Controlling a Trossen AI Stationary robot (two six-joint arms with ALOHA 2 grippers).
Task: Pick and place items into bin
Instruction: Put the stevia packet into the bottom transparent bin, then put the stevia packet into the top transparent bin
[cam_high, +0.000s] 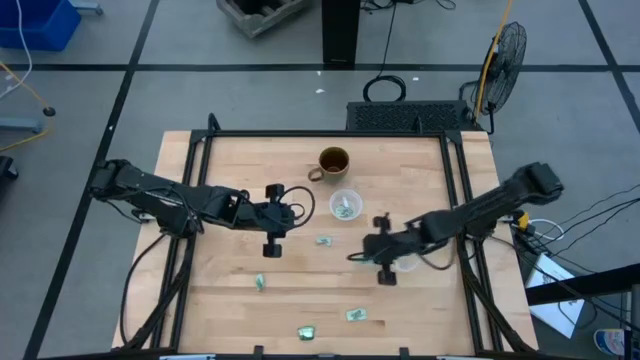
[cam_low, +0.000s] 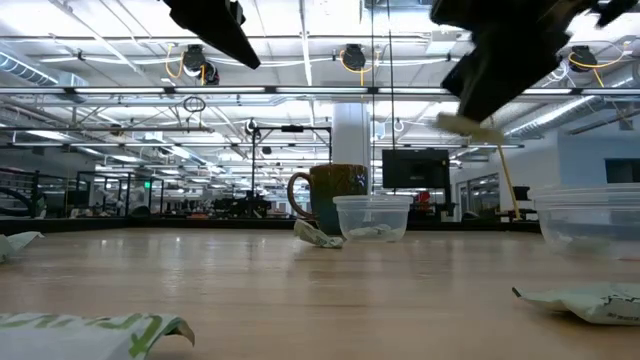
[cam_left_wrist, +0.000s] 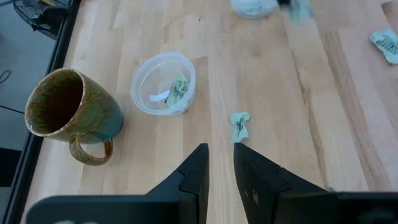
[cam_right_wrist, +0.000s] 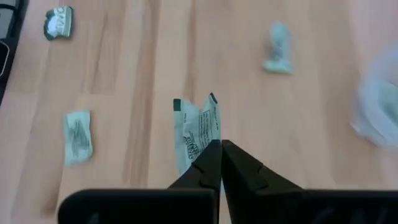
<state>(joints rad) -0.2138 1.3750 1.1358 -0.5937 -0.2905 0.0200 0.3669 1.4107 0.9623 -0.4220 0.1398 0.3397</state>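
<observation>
The items are small pale green-and-white wrappers. Loose ones lie flat on the table (cam_high: 324, 240) (cam_high: 260, 282) (cam_high: 307, 331) (cam_high: 355, 315). More sit inside a small clear cup (cam_high: 346, 206) (cam_left_wrist: 165, 92) beside the brown mug (cam_high: 333, 161). My left gripper (cam_high: 298, 211) (cam_left_wrist: 221, 152) hovers over the table's middle with a narrow gap between its fingers and nothing in it; a wrapper (cam_left_wrist: 239, 124) lies just ahead of it. My right gripper (cam_high: 356, 256) (cam_right_wrist: 219, 148) is raised over the right half of the table, shut on a wrapper (cam_right_wrist: 196, 127). My right gripper pinches one end of a flat green-and-white wrapper (cam_right_wrist: 202, 144) between its two fingertips. The rest of the wrapper sticks out beyond the tips. In the low view it hangs as a pale scrap (cam_low: 465, 122) lifted clear, well above the table.
A second clear container (cam_low: 590, 218) (cam_right_wrist: 379, 109) stands on the table's right side, under my right arm. The mug (cam_left_wrist: 68, 115) stands near the far edge. A black frame (cam_high: 455, 180) borders the wooden table. Bare wood lies between the scattered wrappers.
</observation>
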